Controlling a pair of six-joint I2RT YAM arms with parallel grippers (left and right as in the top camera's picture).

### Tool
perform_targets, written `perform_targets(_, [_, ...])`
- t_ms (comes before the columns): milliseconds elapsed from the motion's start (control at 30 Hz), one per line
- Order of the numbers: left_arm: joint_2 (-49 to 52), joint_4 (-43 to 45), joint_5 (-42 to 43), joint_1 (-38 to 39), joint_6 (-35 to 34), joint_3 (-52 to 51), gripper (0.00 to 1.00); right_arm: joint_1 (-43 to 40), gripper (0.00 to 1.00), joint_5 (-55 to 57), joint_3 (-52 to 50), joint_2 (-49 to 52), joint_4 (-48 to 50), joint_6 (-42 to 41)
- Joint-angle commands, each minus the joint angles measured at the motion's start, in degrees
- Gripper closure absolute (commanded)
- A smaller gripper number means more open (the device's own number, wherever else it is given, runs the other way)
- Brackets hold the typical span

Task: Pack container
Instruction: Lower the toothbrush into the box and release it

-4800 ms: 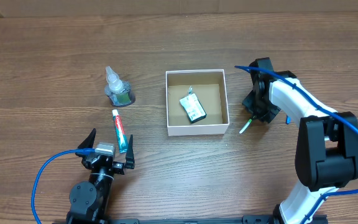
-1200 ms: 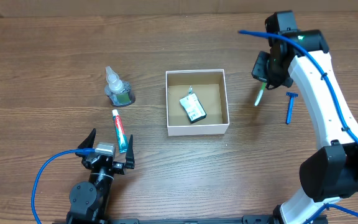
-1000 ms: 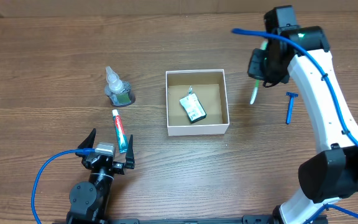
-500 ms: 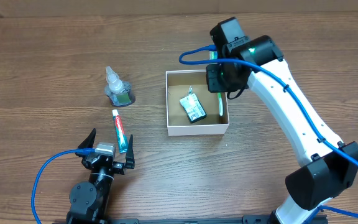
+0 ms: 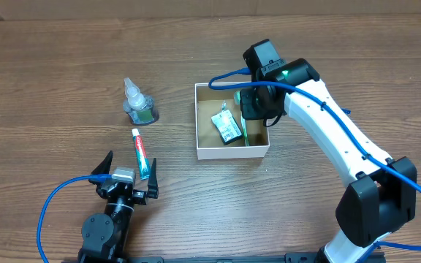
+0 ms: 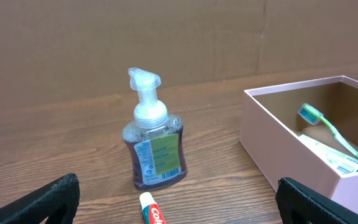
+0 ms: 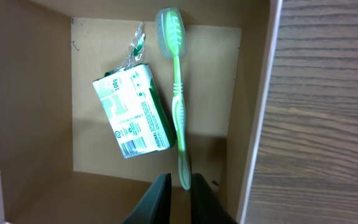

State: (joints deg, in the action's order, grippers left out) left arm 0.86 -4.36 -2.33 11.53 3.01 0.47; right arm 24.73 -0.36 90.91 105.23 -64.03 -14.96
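Note:
The container (image 5: 232, 153) is a white-walled, brown-lined box at mid-table, also in the left wrist view (image 6: 291, 149) and right wrist view (image 7: 263, 124). Inside lie a green-and-white packet (image 5: 227, 128) (image 7: 132, 115) and a green toothbrush (image 5: 244, 131) (image 7: 178, 93) (image 6: 331, 130). My right gripper (image 5: 250, 109) (image 7: 180, 177) hangs over the box, jaws nearly together but empty above the tip of the toothbrush's handle, its head slanting toward the far wall. My left gripper (image 5: 130, 179) (image 6: 179, 190) rests open near the front edge, nothing between its fingers.
A toothpaste tube (image 5: 143, 153) (image 6: 153, 214) lies just ahead of the left gripper. A pump soap bottle (image 5: 139, 106) (image 6: 154, 146) stands beyond it, left of the box. The right arm stretches across the table's right side.
The right gripper carried the toothbrush from right of the box over its rim and down inside, beside the packet. The left arm has not moved.

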Motion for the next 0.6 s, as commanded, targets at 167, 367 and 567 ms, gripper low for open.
perform_targets(167, [-0.59, 0.20, 0.46, -0.26, 0.66, -0.20, 0.00, -0.35, 0.87, -0.61, -1.60, -2.10, 1.95, -0.26])
perform_targets(367, [-0.59, 0.20, 0.48, -0.26, 0.66, -0.20, 0.00, -4.28, 0.87, 2.25, -1.16, -6.80, -0.61, -3.08])
perform_targets(567, [-0.59, 0.20, 0.46, -0.26, 0.66, -0.20, 0.00, -16.11, 0.83, 3.69, -1.16, -12.09, -5.51, -3.34])
